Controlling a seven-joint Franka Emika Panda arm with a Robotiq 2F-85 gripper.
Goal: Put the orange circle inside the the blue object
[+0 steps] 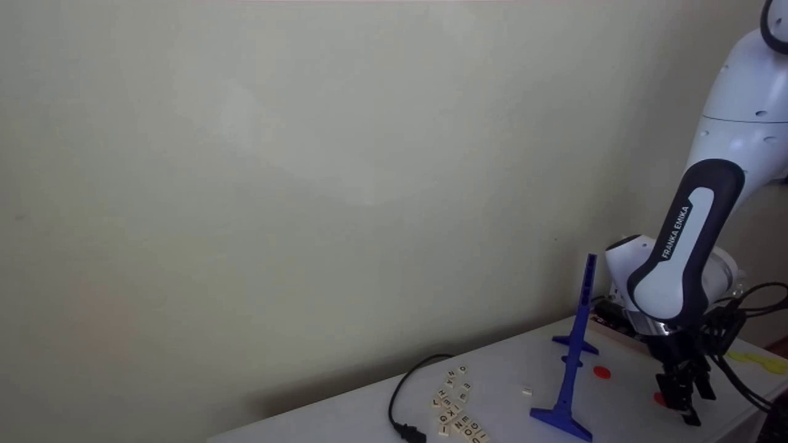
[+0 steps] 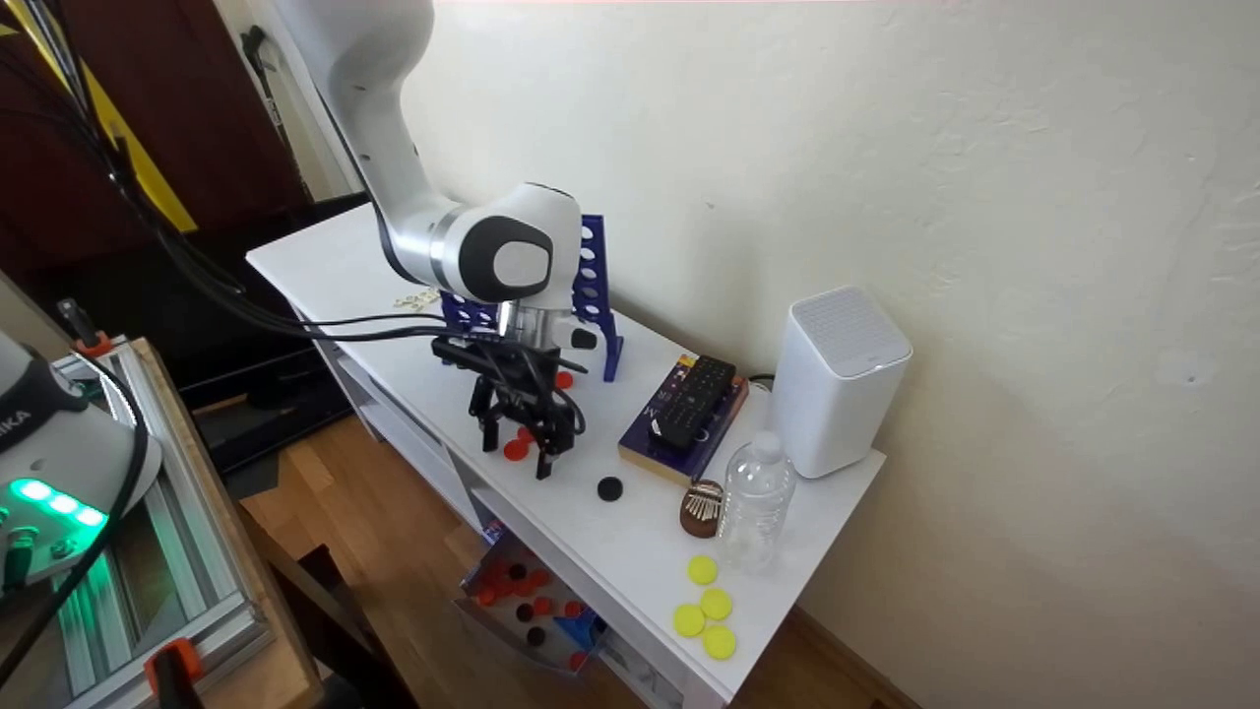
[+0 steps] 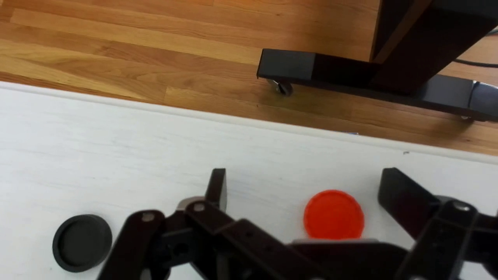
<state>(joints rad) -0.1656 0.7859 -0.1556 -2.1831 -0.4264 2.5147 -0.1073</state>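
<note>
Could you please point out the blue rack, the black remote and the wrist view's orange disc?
Blue rack (image 1: 577,334): in an exterior view, on its upright part.
Black remote (image 2: 695,402): in an exterior view, on its button face.
Orange disc (image 3: 334,215): wrist view, on its centre.

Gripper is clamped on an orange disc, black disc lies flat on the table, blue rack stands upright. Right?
Not clamped: the wrist view shows the gripper open, jaws apart, and the orange disc there lying ungripped on the table. The rest holds: black disc flat on the table, blue rack standing upright.
</note>
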